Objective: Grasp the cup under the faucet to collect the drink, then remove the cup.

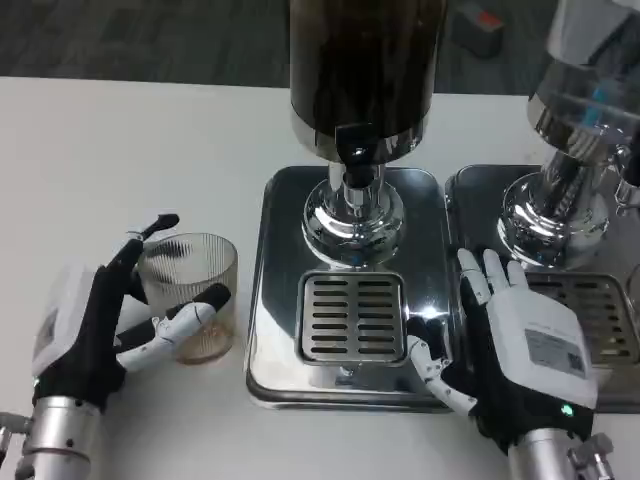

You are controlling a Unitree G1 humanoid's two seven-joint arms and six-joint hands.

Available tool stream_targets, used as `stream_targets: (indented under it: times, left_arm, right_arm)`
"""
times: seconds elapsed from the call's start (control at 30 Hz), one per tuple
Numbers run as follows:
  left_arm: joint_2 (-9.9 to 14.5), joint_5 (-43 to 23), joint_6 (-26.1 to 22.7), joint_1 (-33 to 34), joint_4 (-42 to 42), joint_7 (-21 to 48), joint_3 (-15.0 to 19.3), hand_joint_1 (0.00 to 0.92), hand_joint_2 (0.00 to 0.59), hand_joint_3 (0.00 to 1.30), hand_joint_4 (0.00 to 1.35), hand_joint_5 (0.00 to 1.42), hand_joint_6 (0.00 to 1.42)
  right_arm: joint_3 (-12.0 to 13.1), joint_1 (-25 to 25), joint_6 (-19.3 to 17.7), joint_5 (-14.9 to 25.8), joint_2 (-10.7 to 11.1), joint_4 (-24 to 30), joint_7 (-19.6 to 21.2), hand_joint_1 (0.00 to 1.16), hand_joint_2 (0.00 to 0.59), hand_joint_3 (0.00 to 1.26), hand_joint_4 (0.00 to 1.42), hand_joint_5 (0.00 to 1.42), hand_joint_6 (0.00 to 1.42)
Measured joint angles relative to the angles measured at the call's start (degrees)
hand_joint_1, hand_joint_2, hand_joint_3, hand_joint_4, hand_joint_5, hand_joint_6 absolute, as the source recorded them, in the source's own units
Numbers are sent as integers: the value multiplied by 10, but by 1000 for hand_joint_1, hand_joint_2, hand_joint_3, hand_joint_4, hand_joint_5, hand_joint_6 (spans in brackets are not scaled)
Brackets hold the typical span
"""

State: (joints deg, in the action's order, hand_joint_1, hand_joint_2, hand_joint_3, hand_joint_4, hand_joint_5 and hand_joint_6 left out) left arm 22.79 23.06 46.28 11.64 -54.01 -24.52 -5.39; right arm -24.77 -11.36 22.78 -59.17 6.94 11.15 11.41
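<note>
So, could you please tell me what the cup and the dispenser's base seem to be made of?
The cup, held by the left hand, looks like clear ribbed glass or hard plastic: the table shows through its fluted wall. The dispenser base looks like polished metal, mirror-bright with sharp reflections; its slotted drip grate seems to be the same.

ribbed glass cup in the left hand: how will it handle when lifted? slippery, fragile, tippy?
The cup looks like clear ribbed glass, so probably rigid and breakable if knocked against the steel dispenser base. The ribs may give the left hand some grip. It seems nearly empty, so likely light. Wide and short, it should stand stably on the table.
</note>
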Motion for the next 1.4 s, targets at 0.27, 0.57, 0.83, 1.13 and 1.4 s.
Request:
stream_targets:
  times: [0.27,0.57,0.83,1.13,1.4]
  left_arm:
    - [-1,0,6,-1,17,0,2,411,111,262,396,645,709]
    - [0,0,11,-4,31,0,3,412,111,265,397,646,728]
    - [2,0,12,-4,33,0,3,412,111,268,402,652,733]
    - [-2,0,25,-11,68,0,4,419,120,285,412,660,741]
    - [-1,4,26,-10,71,0,4,425,121,285,412,662,755]
  right_arm:
    - [0,-2,1,0,-3,0,0,340,383,74,0,2,199]
    - [-1,-4,1,0,-11,0,5,340,383,74,0,3,201]
    - [0,-6,1,0,-16,0,5,331,389,74,0,4,204]
    - [1,-6,1,0,-17,-1,5,324,391,74,0,4,206]
    - [5,-4,1,1,-19,-14,12,321,391,74,0,4,208]
